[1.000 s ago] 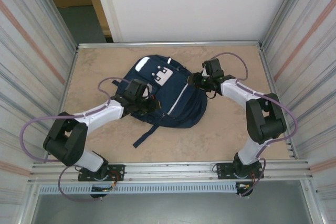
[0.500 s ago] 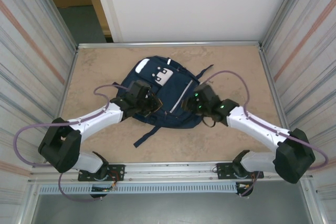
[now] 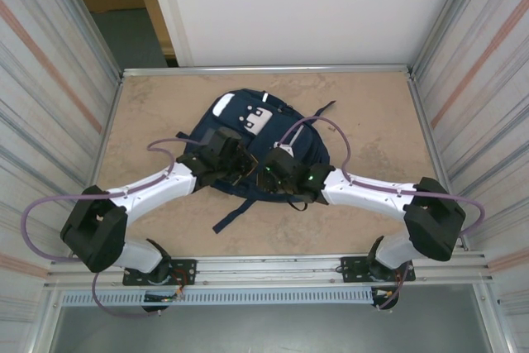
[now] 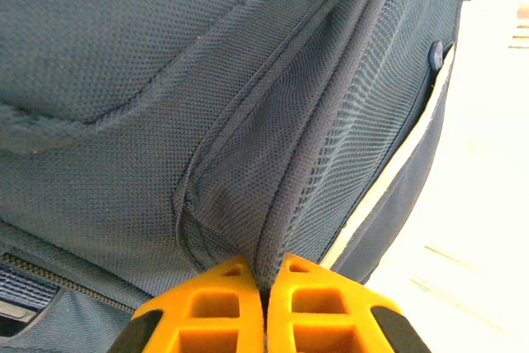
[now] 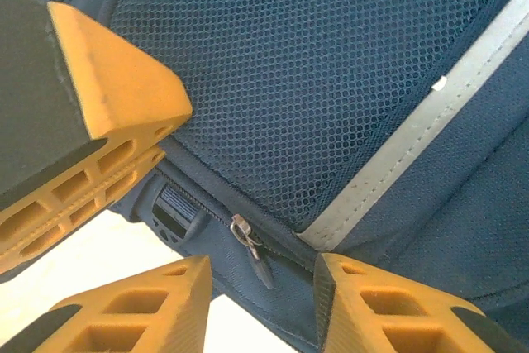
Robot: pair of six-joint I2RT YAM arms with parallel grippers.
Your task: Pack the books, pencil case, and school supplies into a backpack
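The backpack (image 3: 235,113) lay flat mid-counter (image 3: 372,121), a bit toward the far side, with both arms reaching in over its near half. The left hand (image 4: 264,277) was clenched tight on a fold of the mesh pocket seam, with the fabric pinched right between the orange fingers. The right hand (image 5: 260,287) was released, fingers apart, sitting at the zipper with the little metal pull (image 5: 248,241) hanging in the gap, not touching either finger as far as I could tell. A pale stripe (image 5: 413,146) ran diagonally across the navy mesh just beside that zipper. From above, the two hands sat close together on the backpack's near edge.
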